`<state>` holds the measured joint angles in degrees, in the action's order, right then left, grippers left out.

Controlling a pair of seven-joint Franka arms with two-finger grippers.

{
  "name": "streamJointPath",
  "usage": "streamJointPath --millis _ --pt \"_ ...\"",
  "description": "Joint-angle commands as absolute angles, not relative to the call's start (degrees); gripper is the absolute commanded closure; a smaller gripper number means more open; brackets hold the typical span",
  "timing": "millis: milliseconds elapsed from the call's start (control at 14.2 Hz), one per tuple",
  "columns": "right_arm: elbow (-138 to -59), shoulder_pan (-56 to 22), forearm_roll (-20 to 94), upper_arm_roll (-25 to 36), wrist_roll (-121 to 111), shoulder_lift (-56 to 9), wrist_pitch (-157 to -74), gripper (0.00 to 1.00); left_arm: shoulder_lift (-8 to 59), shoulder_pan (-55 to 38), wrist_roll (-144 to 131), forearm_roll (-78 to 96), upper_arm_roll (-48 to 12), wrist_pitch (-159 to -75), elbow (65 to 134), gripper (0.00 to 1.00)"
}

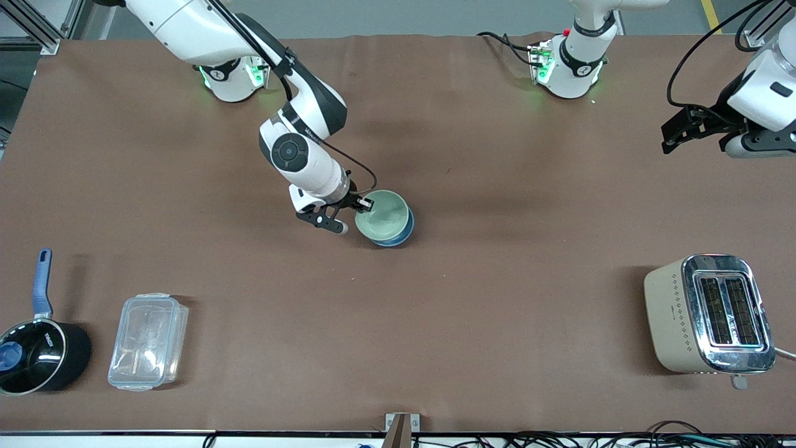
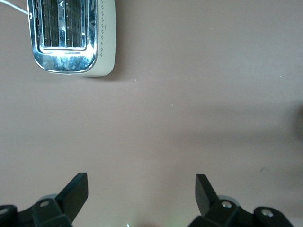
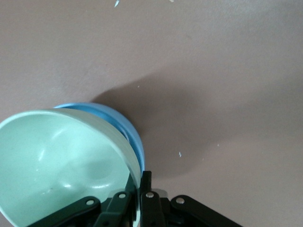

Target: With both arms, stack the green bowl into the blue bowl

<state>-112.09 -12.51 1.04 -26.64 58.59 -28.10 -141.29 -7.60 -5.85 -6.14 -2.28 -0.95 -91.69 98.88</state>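
Green bowl rim in right pincer

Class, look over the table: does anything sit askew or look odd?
Yes: the pale mint-green bowl is held off-centre above the light-blue bowl, its rim pinched by the right gripper. The left gripper hangs open over bare table.

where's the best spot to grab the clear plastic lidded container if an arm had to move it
Probably across its two long sides, coming straight down from above. The clear rectangular plastic container lies flat with its lid on, so there is no open rim to pinch, and the narrow width looks the likelier fit for open fingers. The black saucepan with the blue handle stands beside it, apart, so approach from above, not from that side.
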Motion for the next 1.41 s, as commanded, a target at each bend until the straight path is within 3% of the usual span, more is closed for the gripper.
streamJointPath --millis 0,1338 --pt "-108.73 -13.27 -4.46 -26.81 64.14 -31.63 -141.33 0.98 -10.2 -7.38 -5.8 -2.02 -0.7 -95.36 102.48 0.0" --pt "-106.97 -13.27 -8.17 -28.21 68.29 -32.08 -136.67 0.97 -9.23 -6.59 -5.27 1.32 -0.53 -93.43 101.25 0.0"
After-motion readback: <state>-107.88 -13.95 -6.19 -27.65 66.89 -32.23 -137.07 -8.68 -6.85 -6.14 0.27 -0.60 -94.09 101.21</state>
